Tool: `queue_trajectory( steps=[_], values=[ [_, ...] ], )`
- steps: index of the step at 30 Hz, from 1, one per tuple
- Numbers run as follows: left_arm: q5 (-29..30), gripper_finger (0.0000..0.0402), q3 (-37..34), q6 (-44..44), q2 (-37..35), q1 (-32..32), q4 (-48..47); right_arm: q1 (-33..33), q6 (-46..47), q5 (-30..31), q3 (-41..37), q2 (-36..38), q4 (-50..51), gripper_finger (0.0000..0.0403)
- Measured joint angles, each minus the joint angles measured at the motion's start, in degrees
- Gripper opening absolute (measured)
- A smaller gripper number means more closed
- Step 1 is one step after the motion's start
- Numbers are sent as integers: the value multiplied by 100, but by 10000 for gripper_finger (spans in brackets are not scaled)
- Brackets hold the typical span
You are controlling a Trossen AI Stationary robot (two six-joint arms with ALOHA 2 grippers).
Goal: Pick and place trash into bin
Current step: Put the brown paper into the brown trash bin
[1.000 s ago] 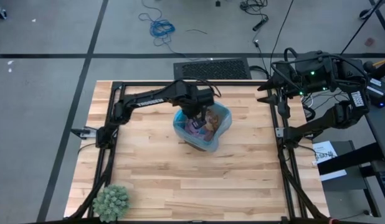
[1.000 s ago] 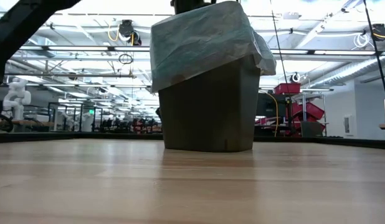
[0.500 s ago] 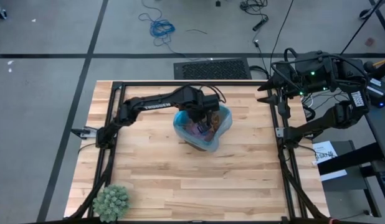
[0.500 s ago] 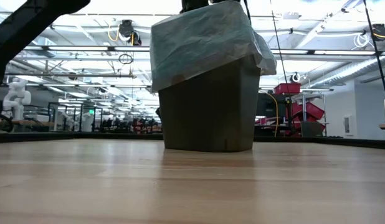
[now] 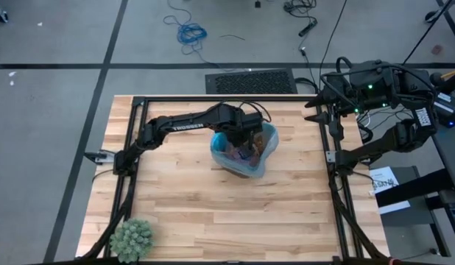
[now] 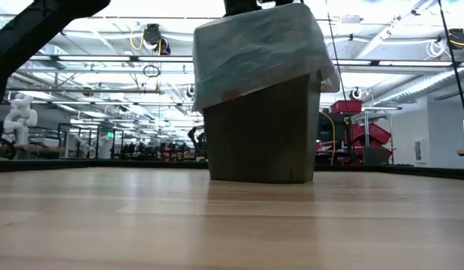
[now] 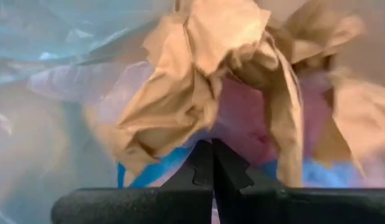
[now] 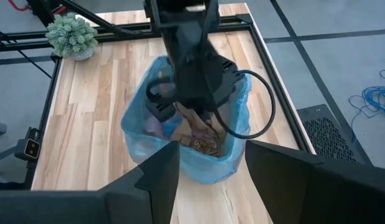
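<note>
The bin (image 5: 244,152) is a dark wastebasket lined with a light-blue bag, standing at the table's middle towards the far edge; in the low view the bin (image 6: 258,127) stands upright. My left gripper (image 5: 238,140) reaches down inside it, shut. In the left wrist view, my left gripper (image 7: 211,163) points at brown paper wads (image 7: 205,74) lying over a pink mesh puff (image 7: 242,121) with blue string (image 7: 152,175). My right gripper (image 8: 211,149) is open, held off the table's right side, looking down at the bin (image 8: 142,134). My left gripper is shut and comes from above, pointing down into the bin. Its fingertips (image 7: 205,158) stand against the pink mesh puff and the lower edge of a brown paper wad (image 7: 174,155). Whether a finger's side also bears on the bin's wall is hidden by the arm.
A round green spiky plant (image 5: 130,237) stands at the table's near left corner. Black frame rails (image 5: 334,169) run along the table's left, right and far edges. Bare wood lies near of the bin and to both sides of it.
My left gripper has moved toward the table's right edge inside the bin. The bin has slid a little toward the right with it.
</note>
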State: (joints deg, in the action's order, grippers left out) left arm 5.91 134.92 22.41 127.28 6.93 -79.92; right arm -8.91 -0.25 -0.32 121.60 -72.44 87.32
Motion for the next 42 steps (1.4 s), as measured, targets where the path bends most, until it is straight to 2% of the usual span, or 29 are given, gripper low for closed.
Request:
queue_trajectory(
  steps=[9,16,29,37,42],
  values=[
    [-112,0,-1,434,-723,-3,500,2,-2,0,0,0,-19,178],
    [67,0,8,430,-1171,1,562,0,-22,0,0,0,-57,178],
    [-41,0,6,104,-1223,-109,931,0,-4,0,1,0,-60,176],
    [192,0,-89,372,-1159,-112,473,2,0,0,0,86,-53,138],
    [165,0,-455,436,-967,-136,286,2,0,0,0,118,-51,120]
  ],
)
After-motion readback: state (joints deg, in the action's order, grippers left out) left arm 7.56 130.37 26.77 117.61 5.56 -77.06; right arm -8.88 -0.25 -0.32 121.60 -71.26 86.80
